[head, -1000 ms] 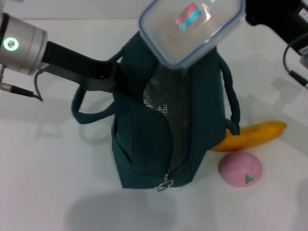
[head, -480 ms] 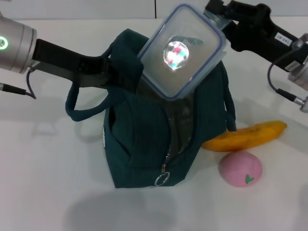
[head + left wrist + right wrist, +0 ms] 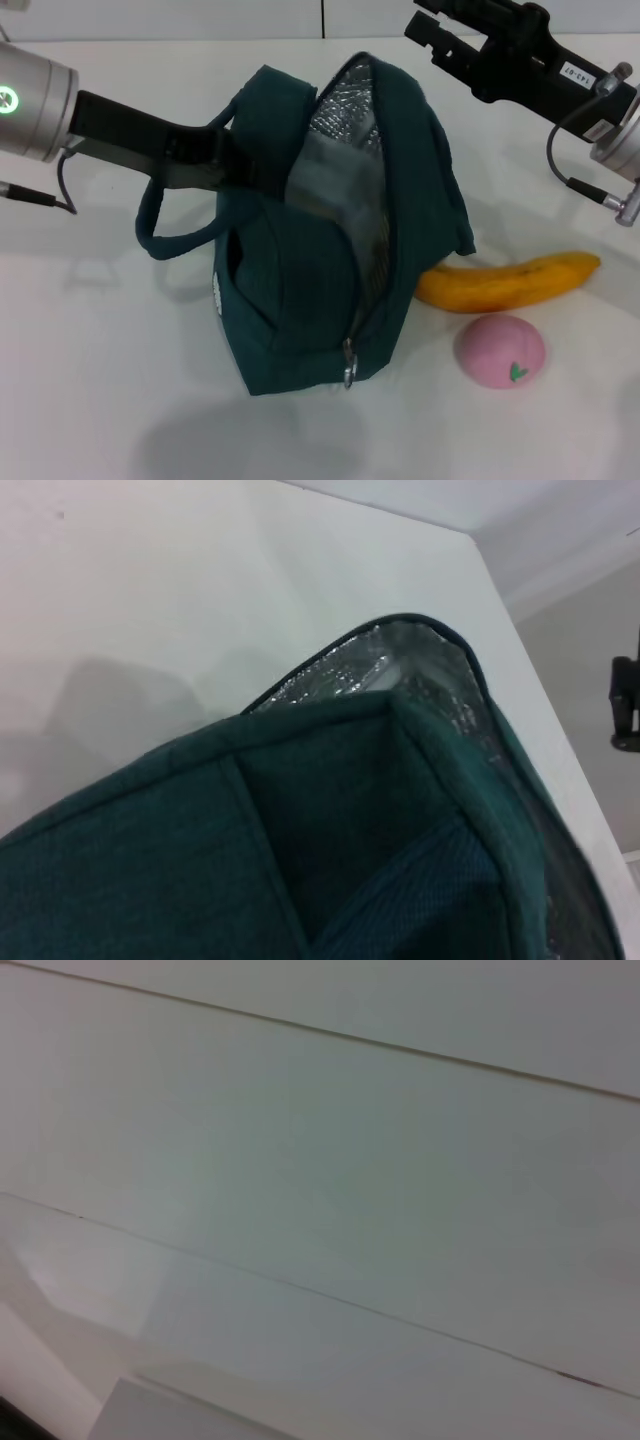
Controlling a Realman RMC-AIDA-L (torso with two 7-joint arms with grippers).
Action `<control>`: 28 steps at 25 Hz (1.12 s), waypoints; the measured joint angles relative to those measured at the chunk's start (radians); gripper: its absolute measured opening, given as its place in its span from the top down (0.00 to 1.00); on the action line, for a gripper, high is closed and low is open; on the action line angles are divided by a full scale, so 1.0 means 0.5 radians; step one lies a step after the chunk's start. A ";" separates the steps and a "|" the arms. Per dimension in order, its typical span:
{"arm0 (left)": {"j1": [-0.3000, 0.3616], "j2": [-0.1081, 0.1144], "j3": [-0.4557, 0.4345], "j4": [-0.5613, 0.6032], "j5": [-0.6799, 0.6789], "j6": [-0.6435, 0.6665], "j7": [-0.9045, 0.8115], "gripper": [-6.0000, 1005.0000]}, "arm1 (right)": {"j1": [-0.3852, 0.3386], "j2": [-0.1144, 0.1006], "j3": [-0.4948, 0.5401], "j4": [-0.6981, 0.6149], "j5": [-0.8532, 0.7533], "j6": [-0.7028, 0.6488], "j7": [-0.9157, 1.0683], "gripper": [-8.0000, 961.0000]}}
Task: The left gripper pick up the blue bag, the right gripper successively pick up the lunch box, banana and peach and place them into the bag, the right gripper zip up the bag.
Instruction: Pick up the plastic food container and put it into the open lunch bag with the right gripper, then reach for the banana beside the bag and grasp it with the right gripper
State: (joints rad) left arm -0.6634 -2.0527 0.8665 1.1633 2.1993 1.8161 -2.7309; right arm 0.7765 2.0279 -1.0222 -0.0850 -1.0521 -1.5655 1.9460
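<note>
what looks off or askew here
The bag leans, its open top tipped away from the robot, pulled by the left gripper at its rim. Banana and peach lie apart on the table; nothing spilled.

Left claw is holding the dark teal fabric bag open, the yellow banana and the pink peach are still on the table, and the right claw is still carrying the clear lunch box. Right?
Not quite. In the head view the right gripper, raised past the dark teal fabric bag, carries no clear lunch box; it shows inside the bag. The rest holds: the left gripper grips the bag's side, and the yellow banana and pink peach lie on the table.
</note>
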 joint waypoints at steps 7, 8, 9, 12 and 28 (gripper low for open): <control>0.024 0.004 -0.001 -0.067 0.000 -0.042 0.059 0.96 | -0.182 -0.070 -0.136 -0.497 -0.031 0.043 -0.061 0.41; 0.029 0.005 -0.001 -0.070 0.000 -0.043 0.066 0.96 | -0.209 -0.096 -0.158 -0.583 -0.073 0.078 -0.069 0.38; 0.036 0.007 0.000 -0.073 0.000 -0.044 0.073 0.96 | -0.234 -0.121 -0.176 -0.672 -0.120 0.115 -0.076 0.36; 0.041 0.004 0.000 -0.078 -0.001 -0.046 0.087 0.96 | -0.252 -0.242 -0.183 -0.933 -0.489 0.191 -0.107 0.29; 0.027 0.001 0.000 -0.080 -0.024 -0.062 0.090 0.96 | 0.191 -0.276 -0.195 -1.855 -2.588 -0.280 -0.076 0.21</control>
State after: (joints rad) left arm -0.6498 -2.0520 0.8666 1.1234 2.1873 1.7852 -2.6858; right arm 0.8718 1.8898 -1.1196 -1.0128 -2.3461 -1.7057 1.9079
